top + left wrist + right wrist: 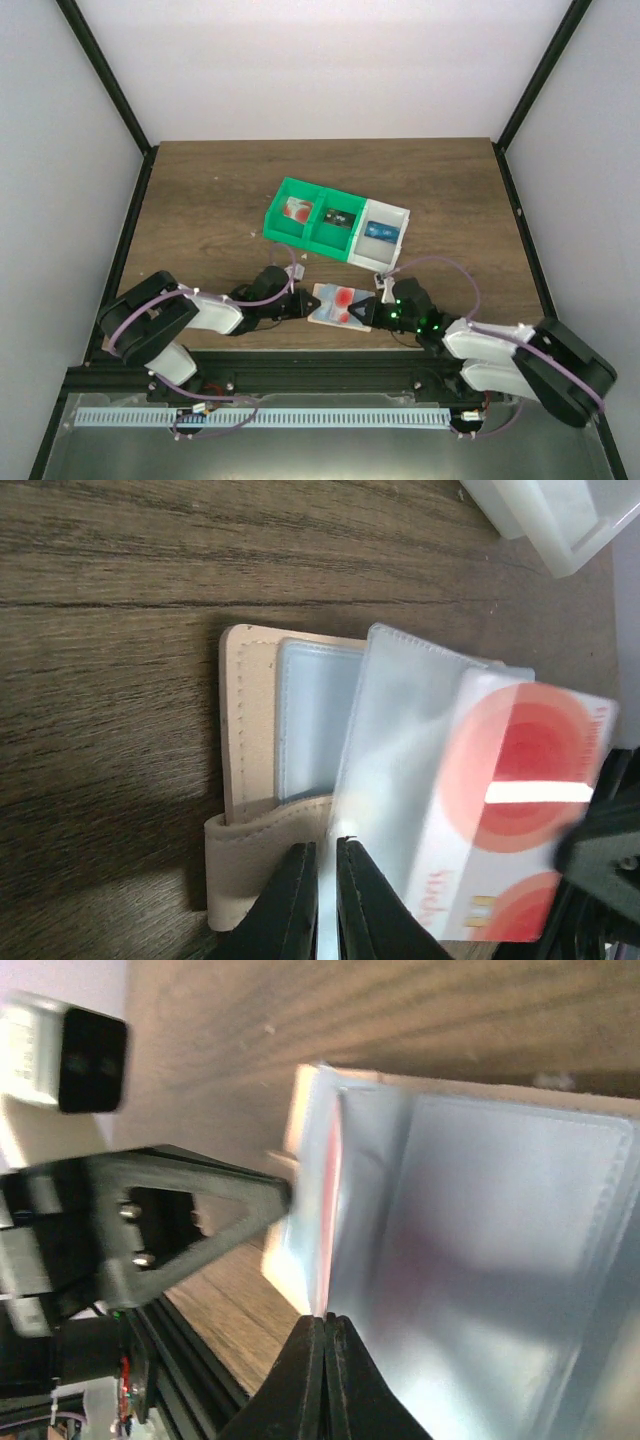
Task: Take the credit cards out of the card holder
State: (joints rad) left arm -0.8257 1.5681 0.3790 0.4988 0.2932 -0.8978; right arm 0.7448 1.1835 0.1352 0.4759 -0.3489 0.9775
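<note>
The left fingers (290,900) are clenched almost fully, with only a thin pale strip between them. As far as the left wrist view shows, this strip is the near edge of the clear sleeve (400,730) of the card holder (245,730). Just beyond their tips the holder lies open on the worktop (100,630), its tan-pink border to their left and a pale blue panel next to it. A card (520,800) with red circles lies over the sleeve to their right. Its lower corner is partly covered by the dark body of the right fingers.

The right fingers (300,1380) are pressed together on a thin edge, where a red line — the card seen edge-on — runs up from their tips. Whether they pinch the card alone or the sleeve as well I cannot tell; the picture is blurred there. To their right the pale blue panel fills the view, with a pinkish shade showing through it.

From above, the holder lies between the two pairs of fingers. Beyond them stand a green bin (300,244) and a white bin (400,211), touching side by side — the green one holds a red-marked card and a dark card, the white one a blue card.
</note>
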